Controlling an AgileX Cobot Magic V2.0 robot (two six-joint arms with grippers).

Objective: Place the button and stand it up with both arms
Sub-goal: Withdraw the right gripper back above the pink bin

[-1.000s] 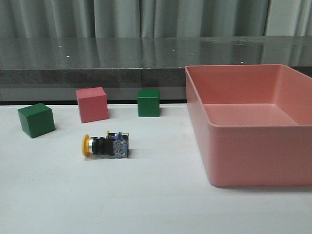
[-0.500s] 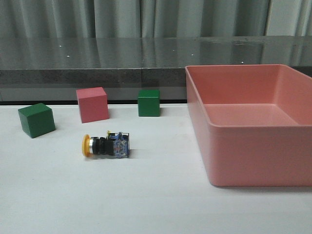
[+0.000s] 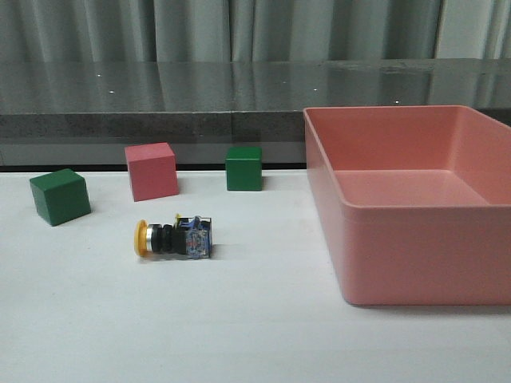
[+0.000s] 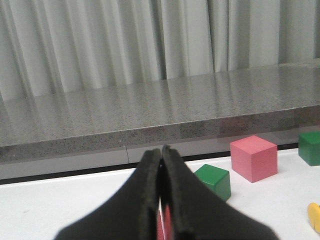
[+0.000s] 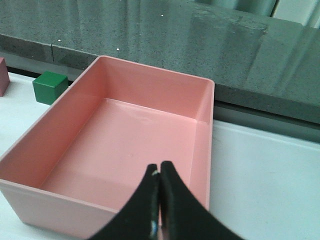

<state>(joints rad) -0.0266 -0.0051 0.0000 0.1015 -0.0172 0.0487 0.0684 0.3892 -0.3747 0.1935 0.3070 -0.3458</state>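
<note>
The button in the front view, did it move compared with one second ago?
No. The button lies on its side at the same spot in front of the pink cube.

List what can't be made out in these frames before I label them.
- Both arms: absent from the front view.
- Button: in the left wrist view only a yellow sliver shows, cut by the frame edge.
- Pink bin: right side cut off in the front view; near wall partly behind the right gripper in its wrist view.
- Table beneath the left gripper: hidden by the shut fingers.
</note>
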